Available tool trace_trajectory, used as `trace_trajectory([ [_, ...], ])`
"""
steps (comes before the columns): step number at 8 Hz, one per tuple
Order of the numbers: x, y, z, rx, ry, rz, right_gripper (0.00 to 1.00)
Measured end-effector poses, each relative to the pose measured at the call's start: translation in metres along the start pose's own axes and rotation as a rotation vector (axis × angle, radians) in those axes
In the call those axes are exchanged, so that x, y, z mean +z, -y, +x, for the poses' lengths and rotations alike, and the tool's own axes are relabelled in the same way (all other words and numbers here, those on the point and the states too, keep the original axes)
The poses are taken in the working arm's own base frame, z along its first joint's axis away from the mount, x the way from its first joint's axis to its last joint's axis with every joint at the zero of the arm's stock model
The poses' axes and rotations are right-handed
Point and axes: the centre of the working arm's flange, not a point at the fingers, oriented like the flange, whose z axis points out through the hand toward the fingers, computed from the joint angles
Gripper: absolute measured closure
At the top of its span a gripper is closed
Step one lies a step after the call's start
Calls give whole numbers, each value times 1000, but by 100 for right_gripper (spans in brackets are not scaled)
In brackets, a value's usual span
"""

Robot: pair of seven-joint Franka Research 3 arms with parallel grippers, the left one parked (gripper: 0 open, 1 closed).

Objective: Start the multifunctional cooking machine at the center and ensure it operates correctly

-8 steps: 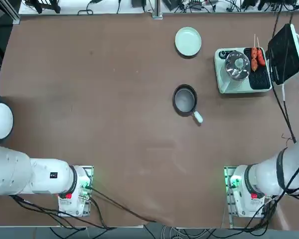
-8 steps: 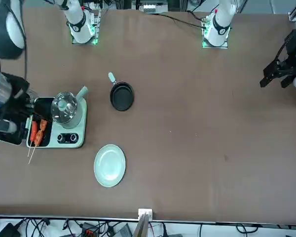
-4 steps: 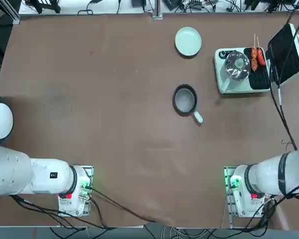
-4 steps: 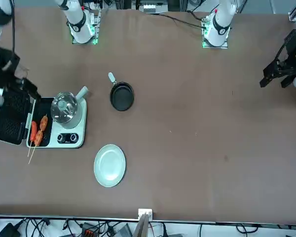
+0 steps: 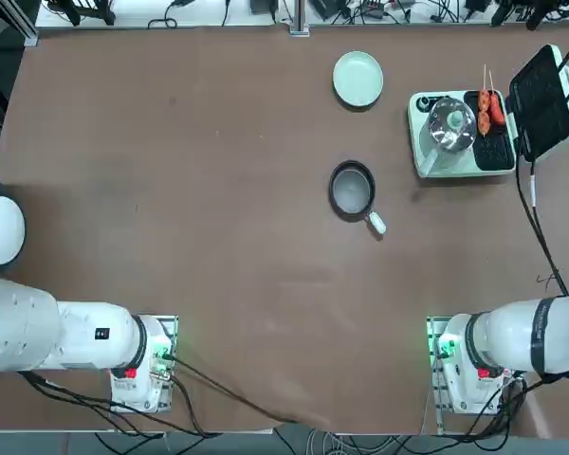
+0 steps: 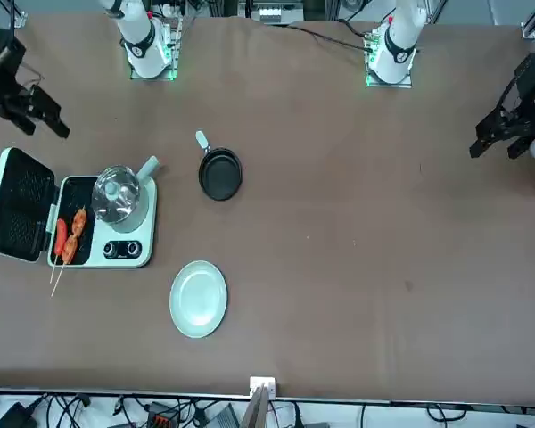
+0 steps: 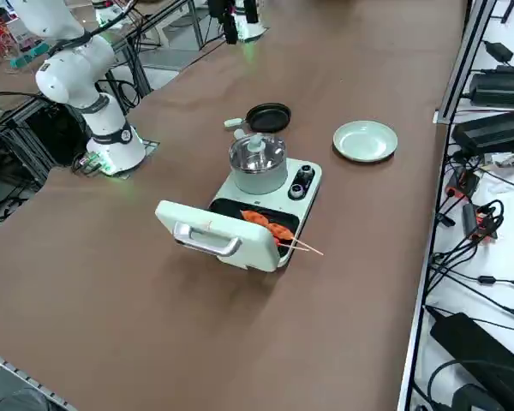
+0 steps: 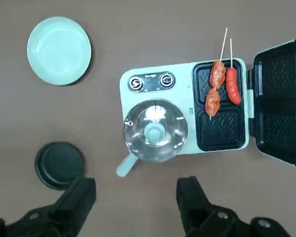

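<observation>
One open cooking machine (image 5: 438,169), long axis crosswise, knobs facing away, right gripper's fingers (image 8: 76,205) wide, empty.

Bright, even light covers the tabletop (image 5: 256,218), probably from overhead, though no lamp shows. 1 soft shadow hugs the near edge of the plate (image 5: 357,79); 1 broader, fainter shadow spreads right of the cooking machine (image 7: 253,224). Small white glints dot the glass lid (image 8: 155,123).
</observation>
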Motion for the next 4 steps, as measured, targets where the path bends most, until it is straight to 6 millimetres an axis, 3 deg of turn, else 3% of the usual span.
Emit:
trace_trajectory([
  [4,-7,0,-4,-112,-10,1,0],
])
